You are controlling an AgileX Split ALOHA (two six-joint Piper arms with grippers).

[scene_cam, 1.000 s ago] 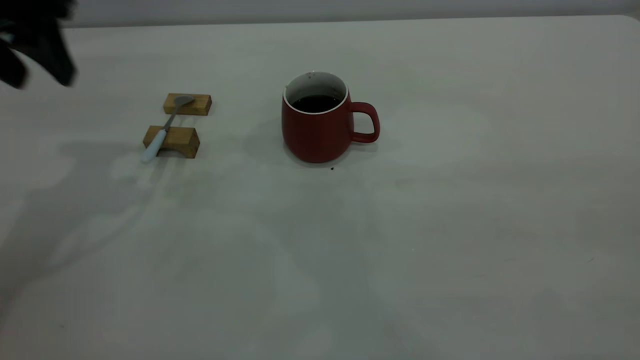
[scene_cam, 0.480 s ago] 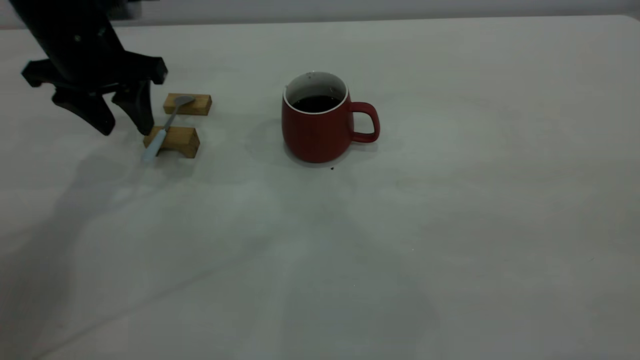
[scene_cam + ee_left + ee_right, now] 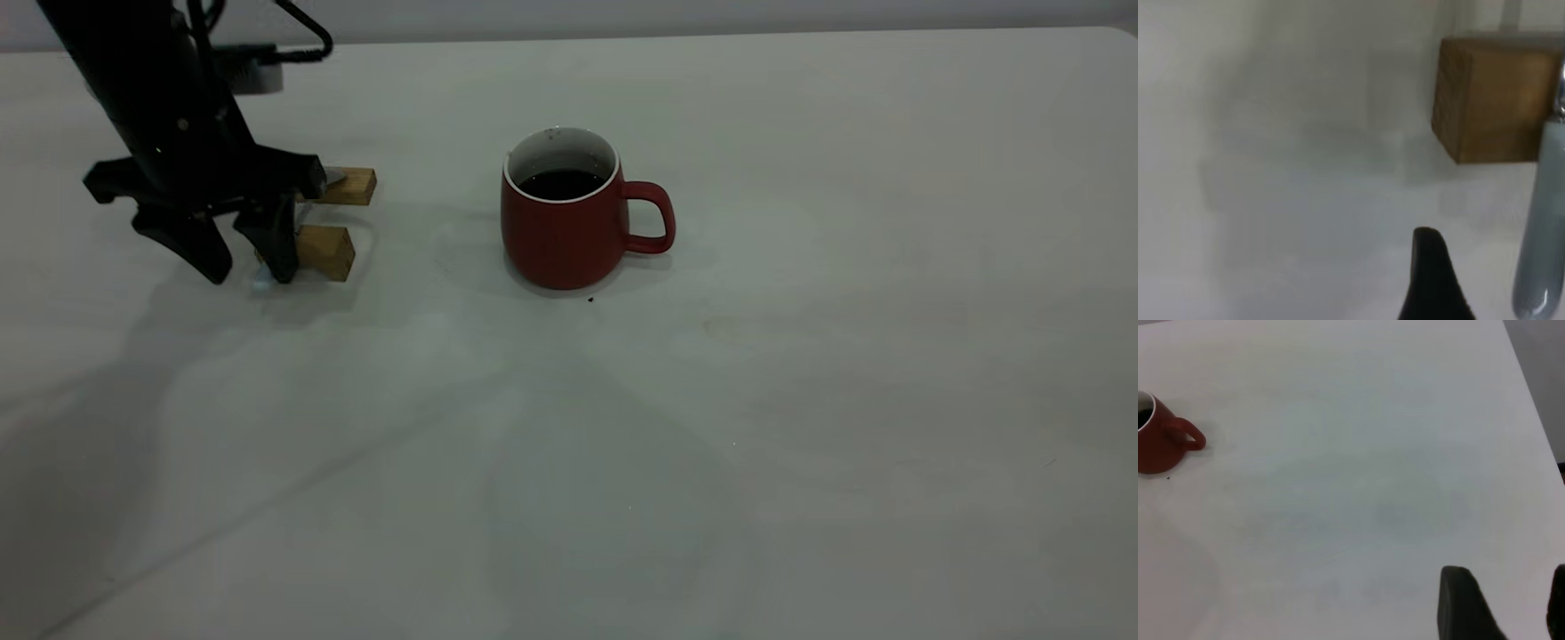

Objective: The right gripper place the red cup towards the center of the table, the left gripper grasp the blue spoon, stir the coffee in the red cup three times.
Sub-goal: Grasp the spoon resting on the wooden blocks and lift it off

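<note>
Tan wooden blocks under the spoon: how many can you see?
2. The far tan wooden block pokes out behind the left gripper; the near tan wooden block sits beside its fingers. Both are partly hidden.

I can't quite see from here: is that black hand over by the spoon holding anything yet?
No. The left hand is open at the spoon handle's end, gripping nothing. The right hand is empty too.

A robot test lab rather than a home: a broad, plain off-white bench against a bare grey wall, a cabled black robot arm over it, and only a few staged props laid out
</note>
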